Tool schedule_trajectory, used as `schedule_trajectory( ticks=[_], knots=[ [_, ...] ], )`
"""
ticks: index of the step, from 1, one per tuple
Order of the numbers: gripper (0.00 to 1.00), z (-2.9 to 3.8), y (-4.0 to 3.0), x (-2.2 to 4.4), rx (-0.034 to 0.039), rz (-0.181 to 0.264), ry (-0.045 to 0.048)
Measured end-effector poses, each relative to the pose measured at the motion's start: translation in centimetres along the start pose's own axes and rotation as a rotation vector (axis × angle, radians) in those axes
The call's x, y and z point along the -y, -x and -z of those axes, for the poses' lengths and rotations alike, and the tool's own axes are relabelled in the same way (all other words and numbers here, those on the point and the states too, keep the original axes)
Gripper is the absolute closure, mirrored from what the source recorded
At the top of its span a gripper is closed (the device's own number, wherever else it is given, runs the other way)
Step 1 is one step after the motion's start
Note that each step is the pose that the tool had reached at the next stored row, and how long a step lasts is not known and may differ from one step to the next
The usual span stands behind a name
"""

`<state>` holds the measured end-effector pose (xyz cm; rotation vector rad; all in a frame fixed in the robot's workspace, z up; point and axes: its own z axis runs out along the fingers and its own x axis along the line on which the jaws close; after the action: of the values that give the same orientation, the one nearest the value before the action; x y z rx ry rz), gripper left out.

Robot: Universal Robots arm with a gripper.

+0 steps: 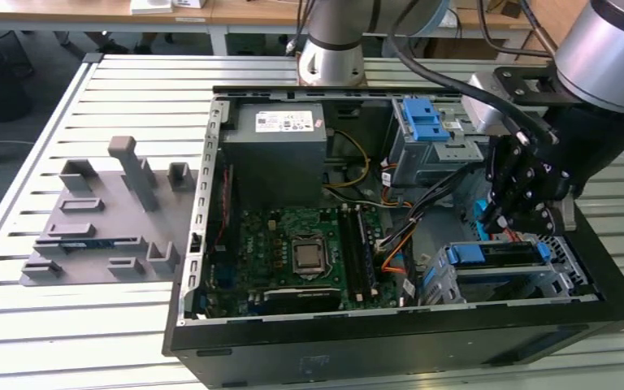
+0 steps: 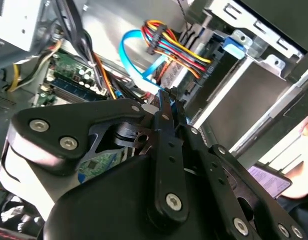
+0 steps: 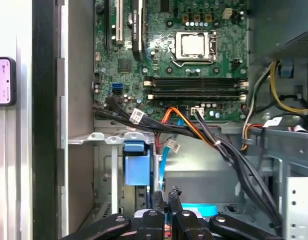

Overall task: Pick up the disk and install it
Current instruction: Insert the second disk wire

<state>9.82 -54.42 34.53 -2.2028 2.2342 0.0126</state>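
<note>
Pincer (image 2: pixel 166 100) mine, fingertips pressed together, nothing visibly held | hovers above disk (image 1: pixel 499 253) in case's corner bay | disk looks rigid, weighty, fragile; blue bracket edges suit gripping

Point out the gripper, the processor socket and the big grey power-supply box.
gripper (image 1: pixel 518 213), exterior view, between its dark fingertips.
processor socket (image 3: pixel 193 46), first wrist view, on the bright metal cover.
power-supply box (image 1: pixel 279 154), exterior view, on its grey side below the white sticker.
</note>
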Motion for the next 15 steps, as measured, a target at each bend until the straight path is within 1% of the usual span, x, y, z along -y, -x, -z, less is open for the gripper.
schedule_trajectory(
  ticks=[2, 5, 9, 13, 15],
  knots=[
    [0.84, -0.24, -0.3, 0.0, -0.0001, 0.0, 0.0],
    [0.84, -0.42, -0.33, 0.26, -0.0001, 0.0, 0.0031],
    [0.84, -0.46, -0.35, 0.27, -0.0002, 0.0, 0.004],
    [0.84, -0.54, -0.94, 0.28, 0.0, 0.0, 0.004],
    [0.84, -0.61, -1.09, 0.29, -0.0001, 0.0, 0.004]
  ],
)
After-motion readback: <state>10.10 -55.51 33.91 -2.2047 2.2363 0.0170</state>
